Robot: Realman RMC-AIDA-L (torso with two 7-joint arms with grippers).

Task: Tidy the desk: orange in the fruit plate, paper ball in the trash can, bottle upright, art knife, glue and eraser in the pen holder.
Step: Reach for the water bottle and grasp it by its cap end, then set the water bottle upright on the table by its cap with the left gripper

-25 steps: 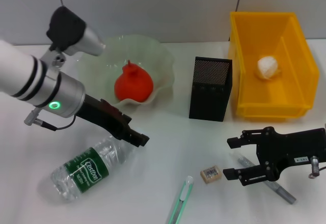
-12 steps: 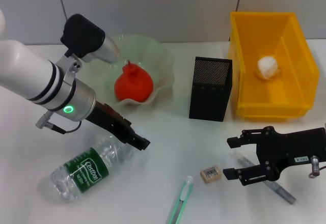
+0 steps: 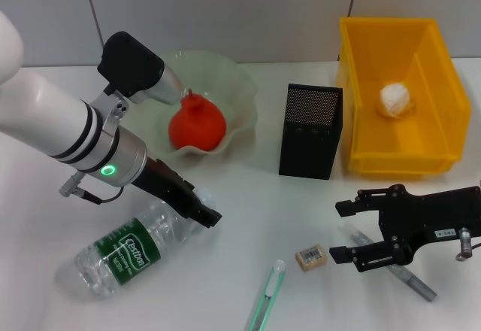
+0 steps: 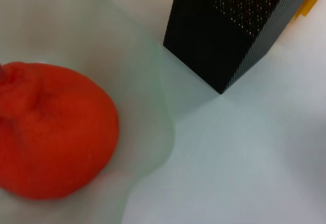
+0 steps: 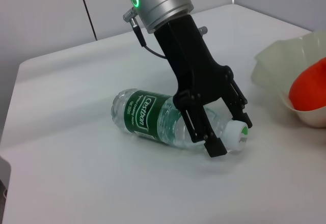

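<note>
White desk (image 3: 248, 218) under a grey panelled wall carries everything; the orange (image 3: 197, 122) already sits in the pale green fruit plate (image 3: 240, 90), and the paper ball (image 3: 396, 99) lies in the yellow trash can (image 3: 440, 60), so those two jobs look finished; the black mesh pen holder (image 3: 310, 131) stands upright between plate and bin, and whether anything is inside cannot be told.

Work now centres on the bottle (image 3: 129, 246), which lies on its side near the desk's front left, white cap toward the middle; the left gripper (image 5: 219, 127) reaches down over the neck end, its fingers spread to either side of the bottle just behind the cap, not visibly squeezing it; my guess is that it is lined up there because a grip near the cap lets the bottle be tipped onto its base.

Stationery waits at the front: the green and white art knife (image 3: 267, 293) lies apart from the rest; the tan eraser (image 3: 310, 256) sits just beside the right gripper (image 3: 342, 232), whose fingers are spread and hold nothing; the silver-grey glue (image 3: 409, 277) lies partly beneath that gripper, probably the next pick.
</note>
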